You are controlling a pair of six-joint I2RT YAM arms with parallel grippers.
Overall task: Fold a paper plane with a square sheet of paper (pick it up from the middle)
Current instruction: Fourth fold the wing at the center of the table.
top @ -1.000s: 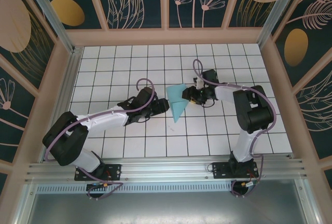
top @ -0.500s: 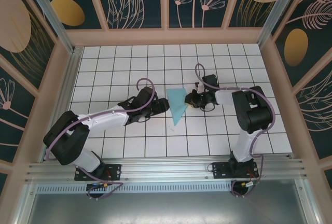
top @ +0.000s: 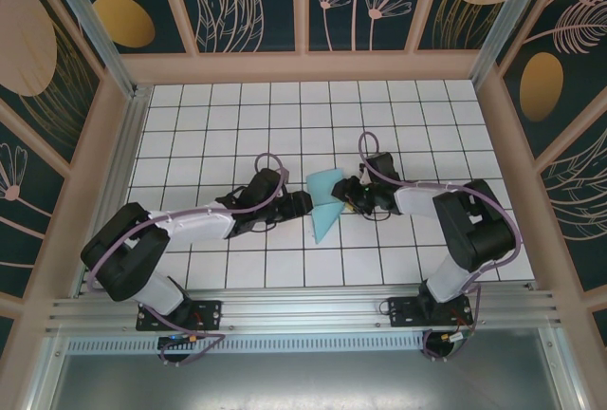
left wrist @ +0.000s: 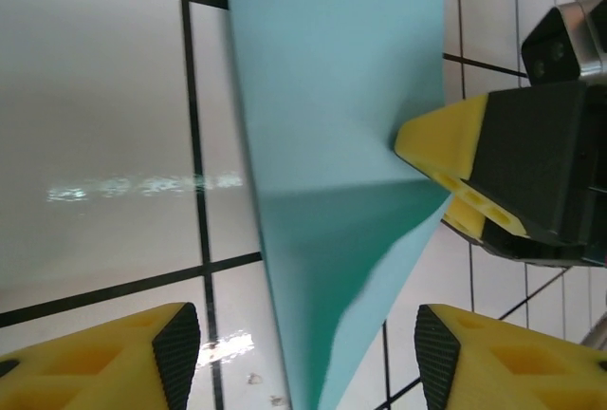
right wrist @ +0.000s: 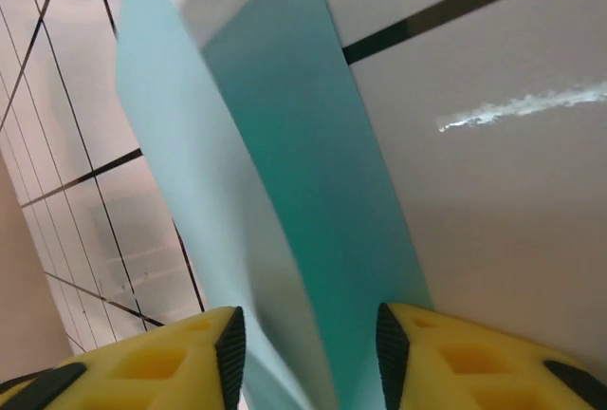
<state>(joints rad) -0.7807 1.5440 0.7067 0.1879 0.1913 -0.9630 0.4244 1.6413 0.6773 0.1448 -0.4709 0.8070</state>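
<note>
Looks down on the teal paper plane (right wrist: 313, 192), creased, one flap lifted, running between the right hand's (right wrist: 308, 339) parted yellow fingers (right wrist: 152, 363); lies over white, black-lined bench (right wrist: 503, 220).

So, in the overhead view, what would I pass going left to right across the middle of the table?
First the left arm → left gripper → half-folded teal paper → right gripper → right arm.

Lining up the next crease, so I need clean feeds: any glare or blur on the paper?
Left wrist: glare streak on the tiles beside the teal paper, its lower right edge smeared. Right wrist: tile glare too, paper soft close-up. Top external: even, sharp.
</note>
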